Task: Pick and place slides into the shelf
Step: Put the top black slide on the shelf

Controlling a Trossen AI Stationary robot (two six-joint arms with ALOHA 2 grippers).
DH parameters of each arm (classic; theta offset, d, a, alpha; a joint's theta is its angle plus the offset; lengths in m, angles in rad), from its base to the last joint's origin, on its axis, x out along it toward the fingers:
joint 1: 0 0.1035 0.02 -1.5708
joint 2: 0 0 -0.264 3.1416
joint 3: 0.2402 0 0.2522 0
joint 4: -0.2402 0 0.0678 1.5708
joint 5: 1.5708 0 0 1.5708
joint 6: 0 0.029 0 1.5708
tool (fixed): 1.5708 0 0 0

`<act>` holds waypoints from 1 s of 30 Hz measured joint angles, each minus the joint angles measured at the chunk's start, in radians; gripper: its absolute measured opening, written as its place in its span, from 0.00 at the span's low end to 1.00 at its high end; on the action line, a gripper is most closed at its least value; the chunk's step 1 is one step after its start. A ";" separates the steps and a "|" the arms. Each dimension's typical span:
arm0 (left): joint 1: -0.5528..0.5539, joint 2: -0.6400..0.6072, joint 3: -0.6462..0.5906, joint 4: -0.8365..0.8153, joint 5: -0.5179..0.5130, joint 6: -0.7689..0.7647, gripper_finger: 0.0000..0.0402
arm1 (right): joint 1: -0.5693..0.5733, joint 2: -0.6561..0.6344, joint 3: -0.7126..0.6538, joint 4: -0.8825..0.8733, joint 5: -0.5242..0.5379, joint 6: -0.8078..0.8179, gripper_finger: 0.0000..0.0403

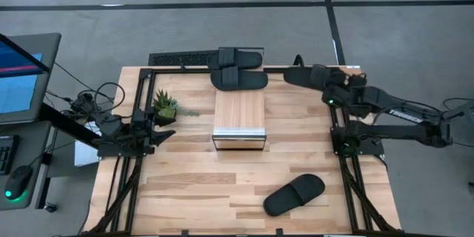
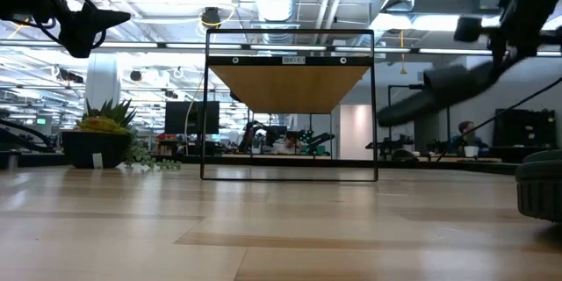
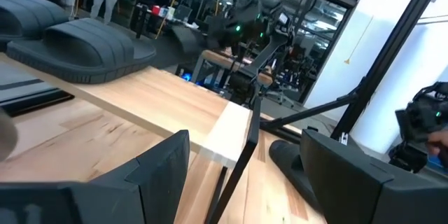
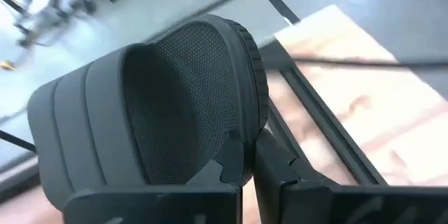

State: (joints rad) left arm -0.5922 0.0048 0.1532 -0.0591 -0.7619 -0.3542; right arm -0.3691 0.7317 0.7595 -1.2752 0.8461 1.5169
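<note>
Two black slides (image 1: 238,59) (image 1: 238,80) lie on their soles side by side at the far end of the shelf (image 1: 239,115), a light wood plank top on a dark frame; the left wrist view shows them too (image 3: 77,42). A third slide (image 1: 295,195) lies on the table at the near right. A fourth slide (image 1: 302,76) hangs in the air at the far right, with my right gripper (image 1: 327,89) shut on it. My left gripper (image 1: 164,135) stands open and level at the table's left, beside the plant, with nothing between its fingers. My right gripper pinches the sole's raised rim (image 4: 241,150) between its two fingers, beside the textured footbed (image 4: 185,91). It comes from the table's right side, slanting down. The slide is lifted clear of table and shelf and tilted, its free end (image 2: 395,112) lower.
A small potted plant (image 1: 165,107) stands on the table at the left, by my left gripper. Dark frame rails run along both table sides (image 1: 348,170). Bare tabletop (image 1: 192,185) lies between the shelf and the near edge. A monitor (image 1: 22,74) stands off the table's left.
</note>
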 joint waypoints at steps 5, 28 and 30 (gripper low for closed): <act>0.000 0.000 0.000 0.000 0.000 -0.001 0.64 | -0.014 -0.028 0.091 0.000 0.050 -0.098 0.00; 0.000 0.000 0.000 -0.014 0.000 -0.010 0.64 | 0.020 -0.032 0.336 0.527 -0.106 -0.671 0.00; 0.000 0.000 0.000 -0.014 0.000 -0.010 0.64 | 0.031 -0.014 0.336 0.563 -0.152 -0.677 0.00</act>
State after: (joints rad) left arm -0.5919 0.0048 0.1535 -0.0729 -0.7624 -0.3637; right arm -0.3385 0.7176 1.0956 -0.7122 0.6938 0.8399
